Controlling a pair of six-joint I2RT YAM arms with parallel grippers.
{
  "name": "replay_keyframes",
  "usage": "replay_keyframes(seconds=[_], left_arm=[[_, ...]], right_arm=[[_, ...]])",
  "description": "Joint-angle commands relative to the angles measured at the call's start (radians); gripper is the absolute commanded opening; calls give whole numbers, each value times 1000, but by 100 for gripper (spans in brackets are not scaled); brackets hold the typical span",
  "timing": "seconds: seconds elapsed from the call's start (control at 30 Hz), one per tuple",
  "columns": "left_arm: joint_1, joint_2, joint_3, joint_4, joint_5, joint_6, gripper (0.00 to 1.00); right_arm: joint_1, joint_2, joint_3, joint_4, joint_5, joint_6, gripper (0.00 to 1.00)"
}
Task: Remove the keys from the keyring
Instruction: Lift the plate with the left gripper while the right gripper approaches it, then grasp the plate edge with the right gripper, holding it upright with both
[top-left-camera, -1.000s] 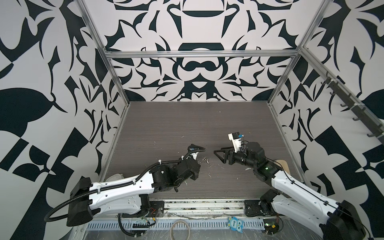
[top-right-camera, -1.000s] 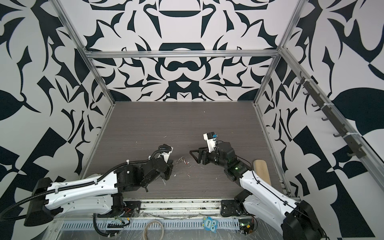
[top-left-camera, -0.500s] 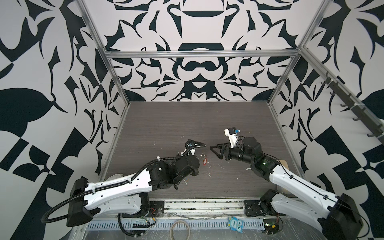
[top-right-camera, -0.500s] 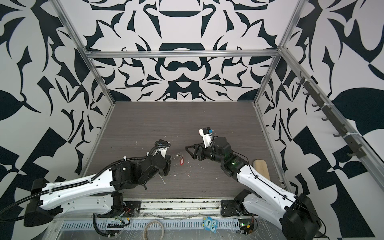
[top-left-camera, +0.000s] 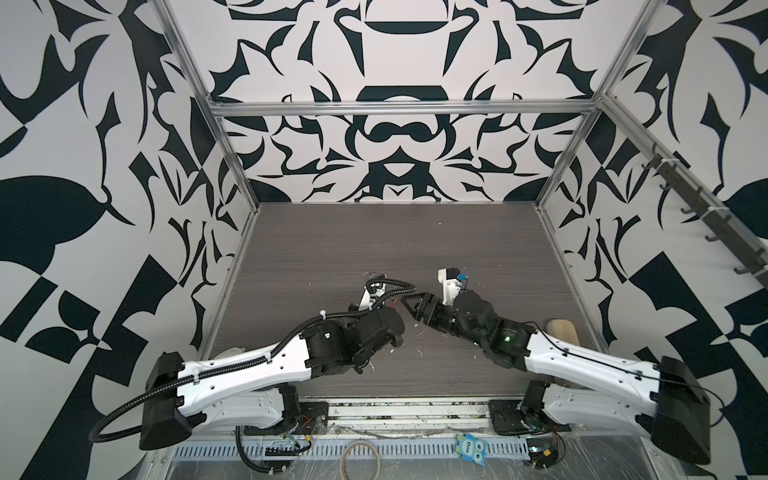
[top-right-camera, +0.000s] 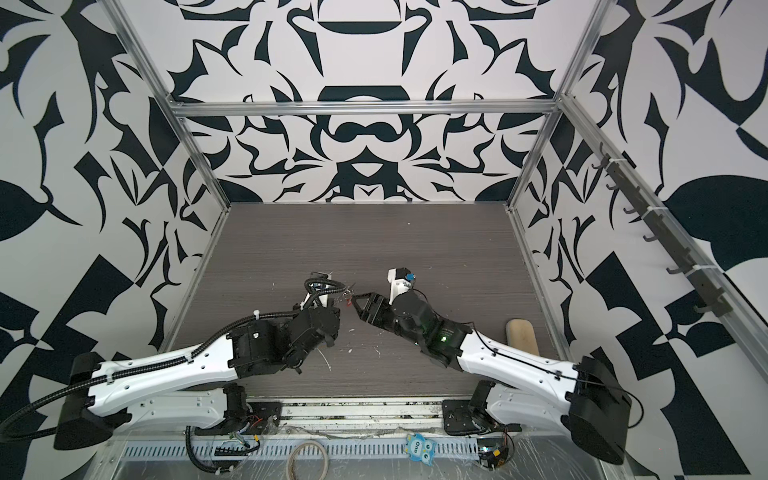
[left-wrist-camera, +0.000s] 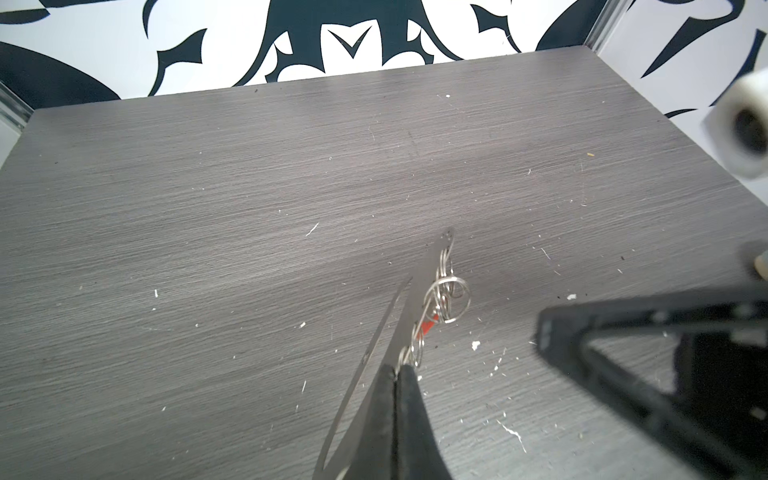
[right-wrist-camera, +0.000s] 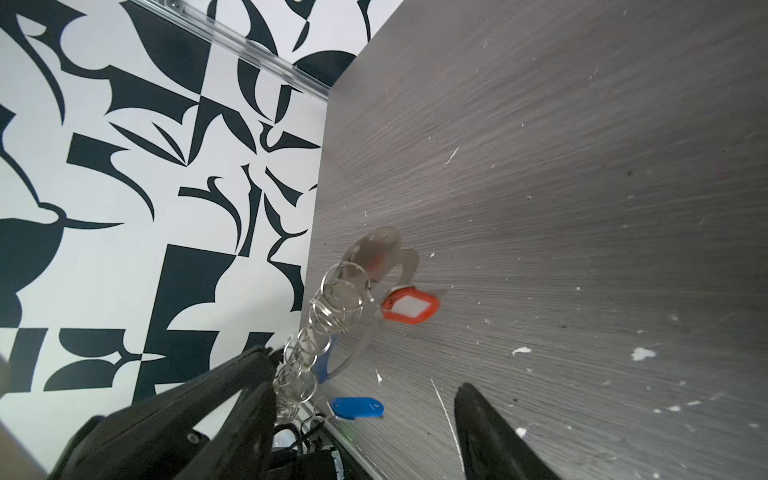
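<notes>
left wrist view: left gripper (left-wrist-camera: 395, 371) clamps keyring (left-wrist-camera: 430, 270) by its edge, open table (left-wrist-camera: 232, 187) beyond; right gripper (top-left-camera: 409, 304) gapes beside.

Patterned black-and-white walls (top-left-camera: 395, 137) surround the grey wood-grain floor (top-left-camera: 395, 241). Aluminium bars (top-left-camera: 395, 109) frame it; a hook rail (top-left-camera: 703, 206) runs to its right.
</notes>
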Motion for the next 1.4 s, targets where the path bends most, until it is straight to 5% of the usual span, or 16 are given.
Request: replay_keyframes(seconds=[0.0,0.47,1.07,1.17,1.37], left_arm=[[3,17,25,29,-40,-2,0],[1,34,-6,130,75,20,0],[-1,13,6,155,167,23,0],[0,-19,0,133,172,12,26],[11,-147,-57,138,231,23,58]], right_arm=[[26,62,59,131,65,124,71],[28,189,72,263,97,199,68],[-72,253,50,393,-77,151,8],[-130,258,58,401,-179,107,4],[-281,256,65,383,-461,2,0]])
